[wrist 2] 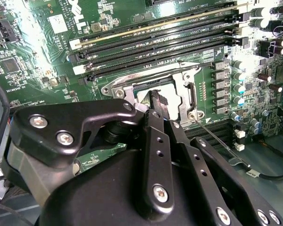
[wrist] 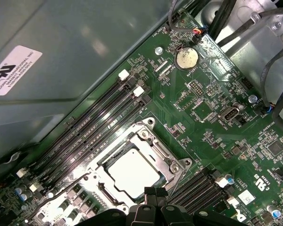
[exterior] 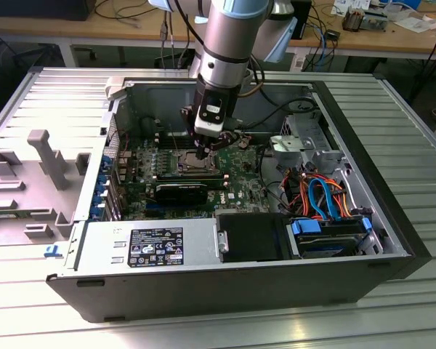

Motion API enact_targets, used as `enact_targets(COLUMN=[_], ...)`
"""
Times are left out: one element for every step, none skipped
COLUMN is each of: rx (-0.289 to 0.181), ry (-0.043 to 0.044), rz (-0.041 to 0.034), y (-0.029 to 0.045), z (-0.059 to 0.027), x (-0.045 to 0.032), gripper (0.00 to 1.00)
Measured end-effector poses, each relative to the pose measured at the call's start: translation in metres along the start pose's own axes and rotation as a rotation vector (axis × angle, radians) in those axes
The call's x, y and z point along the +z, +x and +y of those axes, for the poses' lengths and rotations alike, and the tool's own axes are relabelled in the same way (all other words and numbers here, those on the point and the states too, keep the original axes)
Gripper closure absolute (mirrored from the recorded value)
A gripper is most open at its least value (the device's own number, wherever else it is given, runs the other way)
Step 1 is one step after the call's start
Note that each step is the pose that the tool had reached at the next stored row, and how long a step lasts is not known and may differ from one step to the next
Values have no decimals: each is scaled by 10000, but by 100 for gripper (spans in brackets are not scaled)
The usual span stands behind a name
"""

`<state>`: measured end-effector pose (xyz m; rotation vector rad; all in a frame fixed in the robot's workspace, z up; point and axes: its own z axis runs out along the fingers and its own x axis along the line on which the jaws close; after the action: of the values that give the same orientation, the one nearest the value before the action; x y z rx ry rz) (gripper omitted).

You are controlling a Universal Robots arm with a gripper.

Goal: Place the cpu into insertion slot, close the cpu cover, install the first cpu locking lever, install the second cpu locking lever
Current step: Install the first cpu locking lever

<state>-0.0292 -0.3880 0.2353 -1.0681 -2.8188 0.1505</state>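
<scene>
We see the cpu seated in the insertion slot, our jaws pinched narrow and empty at its edge.

Ribbed aluminium table in front; cluttered wooden workbench behind.

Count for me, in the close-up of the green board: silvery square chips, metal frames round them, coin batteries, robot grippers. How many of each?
cpu: 1
cpu cover: 1
coin cell battery: 1
gripper: 1
Total: 4
</scene>
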Motion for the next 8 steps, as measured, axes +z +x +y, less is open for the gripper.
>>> enact_targets(rx=[-4,-8,-12,-16,-21,-24,-30,-34], ry=[-1,-2,-5,-6,-8,-9,-10,-10], rz=[1,2,4,5,6,7,7,8], y=[0,0,0,0,0,0,0,1], z=[0,0,0,0,-1,-1,-1,-1], x=[-1,-1,-2,-3,-4,-4,-5,-5], gripper=[89,89,89,89,89,89,89,89])
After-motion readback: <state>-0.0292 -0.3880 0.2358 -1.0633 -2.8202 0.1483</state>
